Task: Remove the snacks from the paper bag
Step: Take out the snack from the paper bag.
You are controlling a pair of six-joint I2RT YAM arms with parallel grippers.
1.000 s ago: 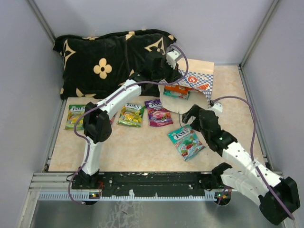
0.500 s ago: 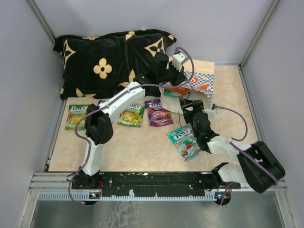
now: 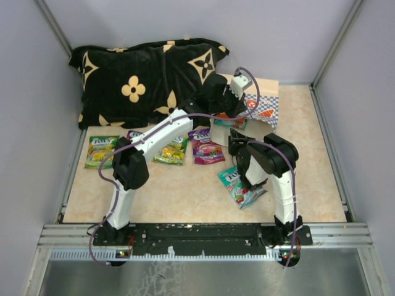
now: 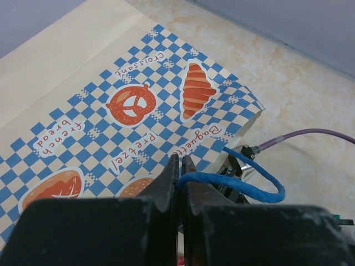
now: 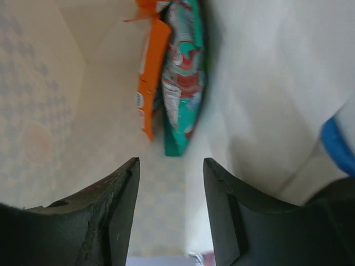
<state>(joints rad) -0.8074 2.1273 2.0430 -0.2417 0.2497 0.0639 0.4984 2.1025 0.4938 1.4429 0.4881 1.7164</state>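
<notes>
Black cushion (image 3: 136,74) beside paper bag (image 3: 266,105) | teal snack (image 3: 237,192) under right arm (image 3: 282,182)

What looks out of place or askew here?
The bag is tipped over, not upright, its mouth toward the arms; the left fingers pinch its blue cord. One teal packet lies askew, apart from the other packets.

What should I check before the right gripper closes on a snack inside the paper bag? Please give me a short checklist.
1. Left gripper shut on the blue cord handle, paper bag mouth open: ok.
2. Right gripper at the bag's mouth, jaws apart: ok.
3. Teal packet and orange packet in line with the jaws: ok.
4. A packet between the jaws: not ok, both lie further in.
5. Whether the jaws would catch one packet or both: cannot tell.
</notes>
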